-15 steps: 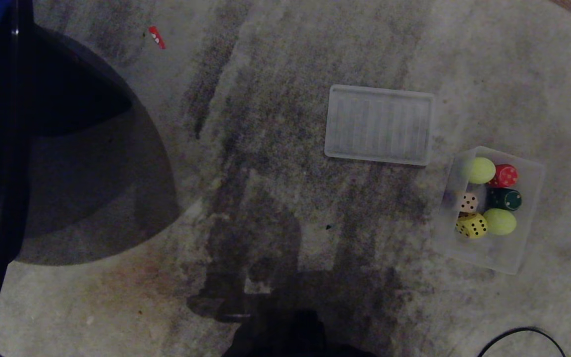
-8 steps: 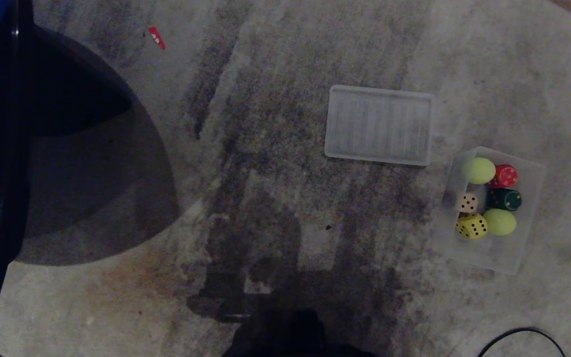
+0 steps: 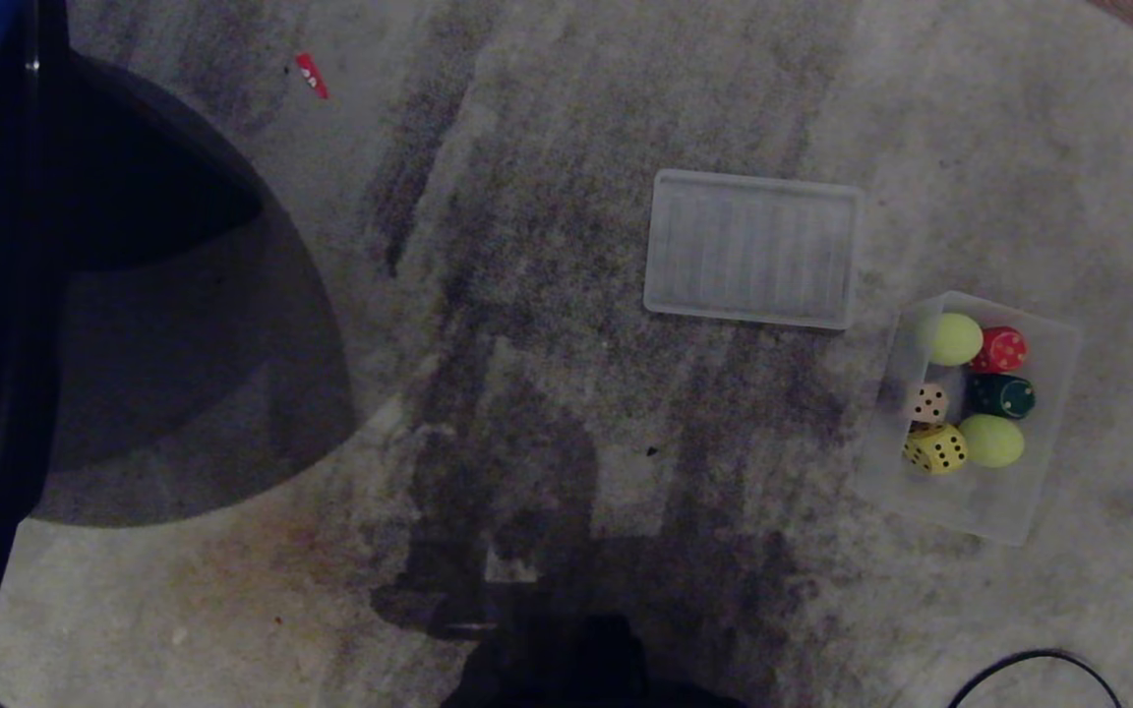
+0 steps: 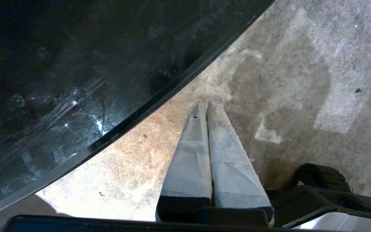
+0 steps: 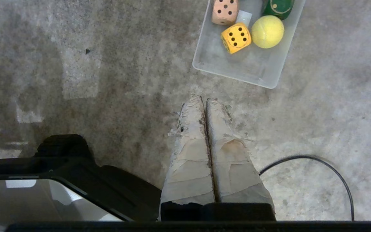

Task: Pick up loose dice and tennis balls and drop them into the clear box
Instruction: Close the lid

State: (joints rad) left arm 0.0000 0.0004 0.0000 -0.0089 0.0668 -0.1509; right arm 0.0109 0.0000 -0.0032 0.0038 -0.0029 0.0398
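A worn grey carpet [image 3: 547,295] fills the head view. A dark round surface [image 3: 134,197] covers its left side; the left wrist view shows its curved glossy edge. Right of centre lies a flat ribbed translucent lid [image 3: 751,248], and just beside its lower right corner stands the clear box [image 3: 1048,482], on the carpet at the right.

Inside the box are two tennis balls, one [image 3: 954,337] at the far end and one [image 3: 992,440] nearer, and four dice: red [image 3: 1003,348] touching the far ball, dark green [image 3: 1001,394] between the balls, beige [image 3: 926,402] and yellow [image 3: 936,447] along the opposite wall. No die or ball lies loose on the carpet.

The left gripper [image 4: 202,103] hangs over bare carpet beside the dark surface's edge, its taped fingers pressed together on nothing. The right gripper [image 5: 204,98] hangs over the carpet near the box's near end, fingers likewise together and empty. A black cable [image 5: 327,164] curves across the carpet near it. A small red scrap [image 3: 311,75] lies far off at the upper left.
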